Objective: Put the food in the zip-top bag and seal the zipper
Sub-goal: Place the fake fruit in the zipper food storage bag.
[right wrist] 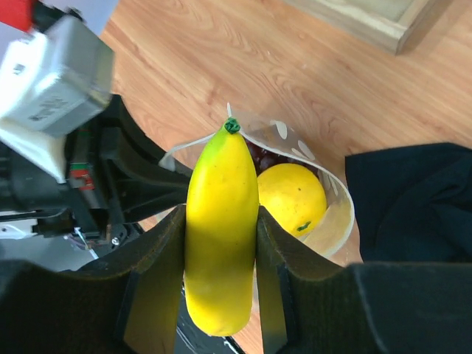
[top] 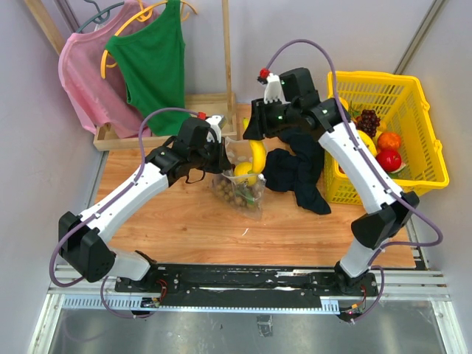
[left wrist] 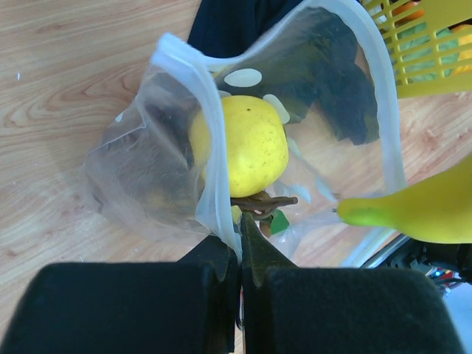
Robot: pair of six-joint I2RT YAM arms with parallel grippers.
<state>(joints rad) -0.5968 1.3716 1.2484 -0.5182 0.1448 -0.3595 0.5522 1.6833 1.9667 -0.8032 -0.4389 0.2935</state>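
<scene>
Right claw (right wrist: 221, 221) pinches the banana (right wrist: 221, 265) over the zip-top bag (left wrist: 140, 166), whose rim the left claw (left wrist: 239, 234) pinches open.

Bright, even overhead light fills all three views, leaving only soft shadows on the wooden table (top: 184, 228), small white glare spots on the clear zip-top bag (left wrist: 243, 77), and the near black pads (left wrist: 118, 310) and banana (left wrist: 420, 210) in the left wrist view blurred, out of focus.
</scene>
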